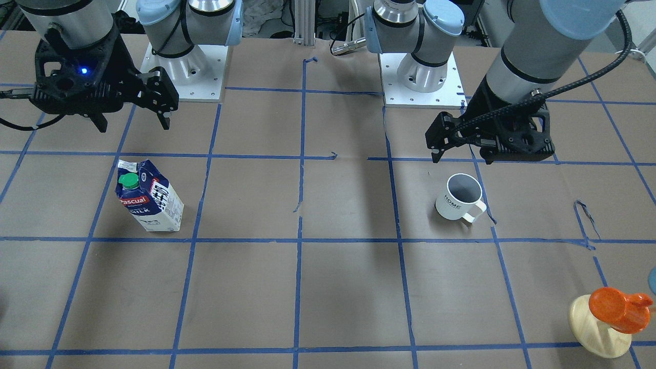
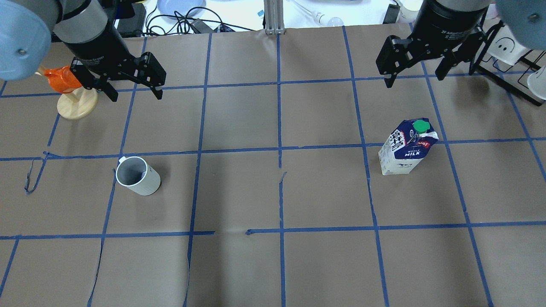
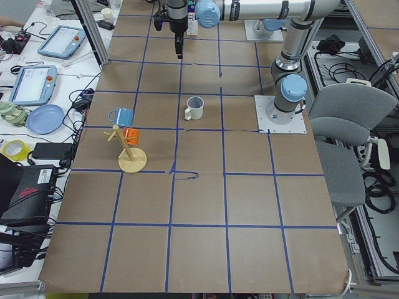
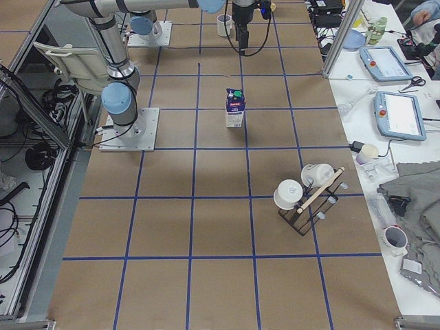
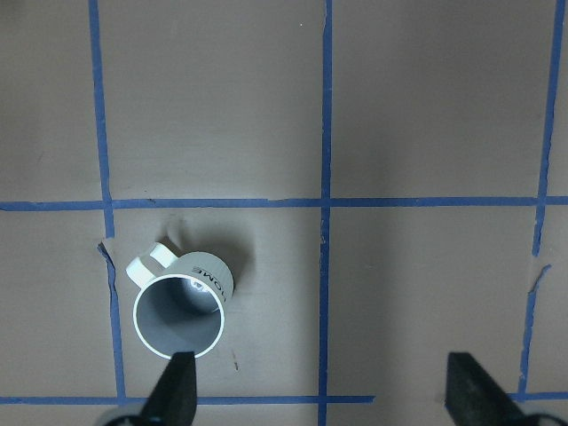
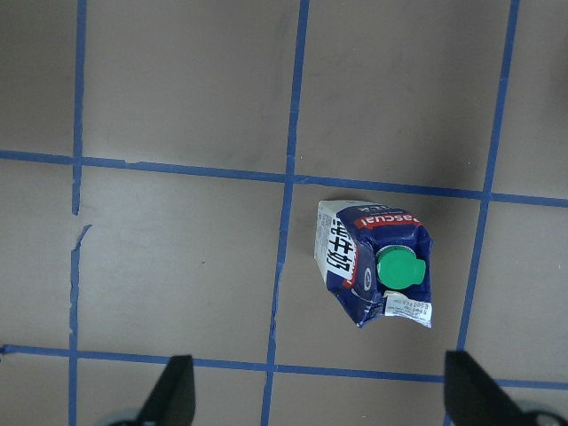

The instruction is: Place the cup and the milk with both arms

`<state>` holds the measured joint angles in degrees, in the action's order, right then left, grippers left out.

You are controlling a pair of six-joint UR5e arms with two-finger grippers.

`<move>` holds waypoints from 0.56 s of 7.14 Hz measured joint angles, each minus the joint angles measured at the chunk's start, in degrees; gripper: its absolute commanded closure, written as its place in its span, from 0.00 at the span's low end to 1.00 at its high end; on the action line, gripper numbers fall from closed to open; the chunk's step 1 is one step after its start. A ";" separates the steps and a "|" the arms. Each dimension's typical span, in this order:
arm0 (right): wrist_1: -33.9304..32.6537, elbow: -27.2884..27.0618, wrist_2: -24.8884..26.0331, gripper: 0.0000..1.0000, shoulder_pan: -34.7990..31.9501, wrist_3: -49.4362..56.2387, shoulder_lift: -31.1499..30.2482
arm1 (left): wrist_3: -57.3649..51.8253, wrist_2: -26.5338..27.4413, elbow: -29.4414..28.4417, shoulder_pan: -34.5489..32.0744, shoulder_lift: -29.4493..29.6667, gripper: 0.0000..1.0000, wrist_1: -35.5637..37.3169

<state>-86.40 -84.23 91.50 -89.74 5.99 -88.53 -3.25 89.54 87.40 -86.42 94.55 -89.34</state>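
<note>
The white cup [image 1: 458, 197] stands upright on the brown table, handle toward the operators' side; it also shows in the overhead view [image 2: 138, 175] and the left wrist view [image 5: 182, 311]. My left gripper [image 2: 135, 94] is open and empty, hovering high, a little beyond the cup [image 1: 461, 156]. The milk [image 1: 148, 197] stands upright, green cap on top, and shows in the overhead view [image 2: 407, 147] and the right wrist view [image 6: 377, 262]. My right gripper [image 2: 413, 79] is open and empty, raised beyond the carton [image 1: 132, 123].
A wooden mug tree [image 2: 76, 100] with an orange cup [image 1: 617, 307] stands beyond the left gripper. A black rack with white mugs [image 2: 507, 55] stands at the far right. The arm bases [image 1: 179, 66] sit at the robot's edge. Blue tape lines grid the table.
</note>
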 measured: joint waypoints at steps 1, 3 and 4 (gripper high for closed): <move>0.00 -0.03 0.00 0.00 0.00 0.04 0.00 | 0.00 -0.16 0.22 0.04 0.00 0.00 0.34; 0.01 -0.05 -0.01 0.00 0.01 0.07 -0.05 | 0.00 -0.10 0.37 0.05 0.05 0.00 0.67; 0.01 -0.06 0.00 0.00 0.01 0.07 -0.05 | 0.02 -0.09 0.39 0.09 0.06 0.00 0.68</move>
<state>-86.40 -84.28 91.50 -89.74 6.06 -88.59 -3.24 89.45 87.79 -86.34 94.61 -88.67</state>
